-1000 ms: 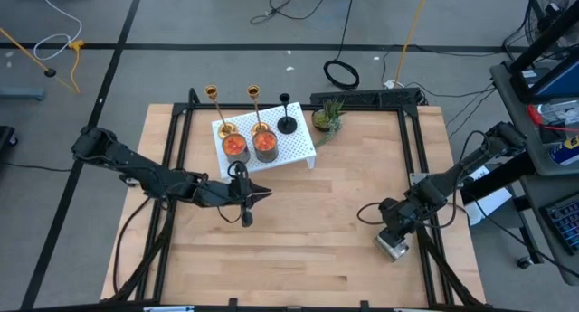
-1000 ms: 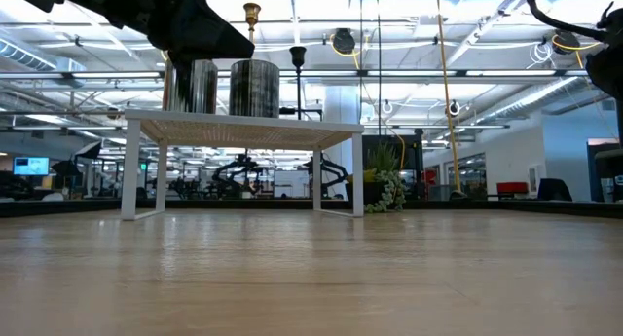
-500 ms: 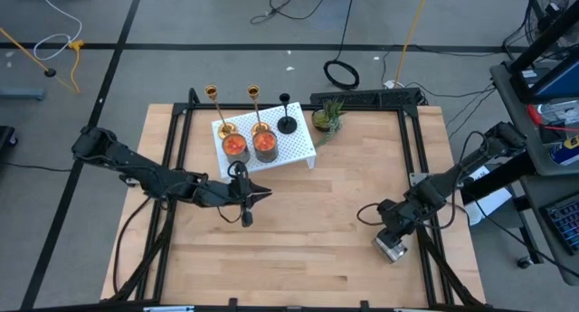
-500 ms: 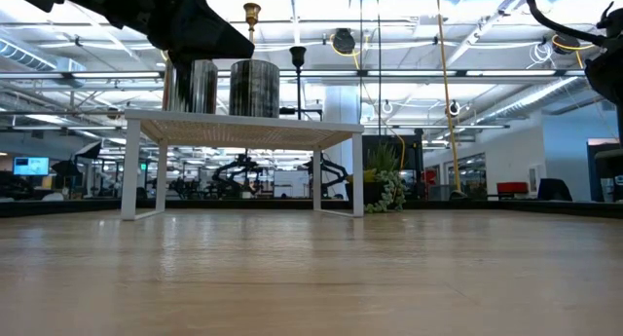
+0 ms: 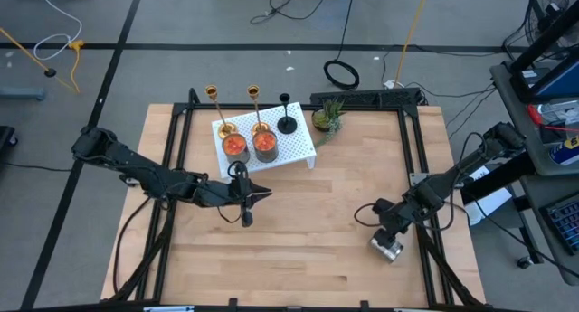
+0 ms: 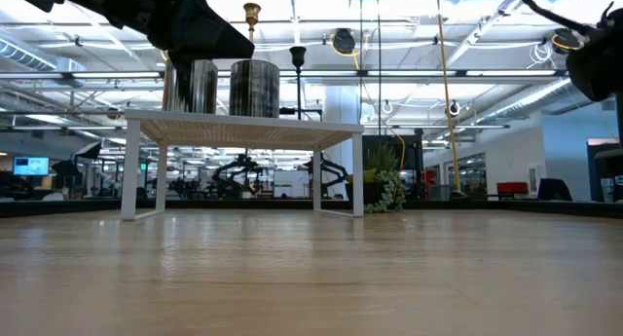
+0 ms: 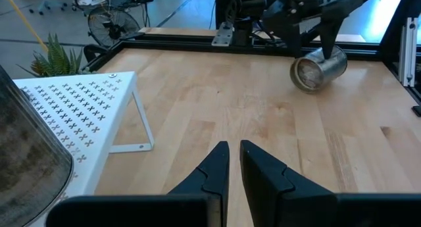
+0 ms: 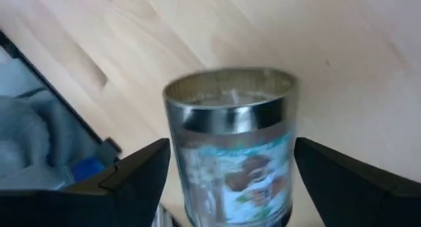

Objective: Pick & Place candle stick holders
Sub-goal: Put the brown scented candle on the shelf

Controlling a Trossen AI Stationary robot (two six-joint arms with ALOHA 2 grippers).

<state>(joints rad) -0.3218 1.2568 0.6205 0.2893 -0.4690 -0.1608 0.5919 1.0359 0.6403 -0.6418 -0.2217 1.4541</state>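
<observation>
Your right claw (image 5: 388, 243) is pinching a silver candle jar (image 5: 387, 249) above the counter (image 5: 308, 231); your left claw (image 5: 262, 195) waits pressed together beside the white rack (image 5: 294, 146).

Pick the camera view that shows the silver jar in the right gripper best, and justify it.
The right wrist view: the silver jar fills it between the right gripper's fingers. The left wrist view shows it distant, the high view tiny, the low view not at all.
</observation>
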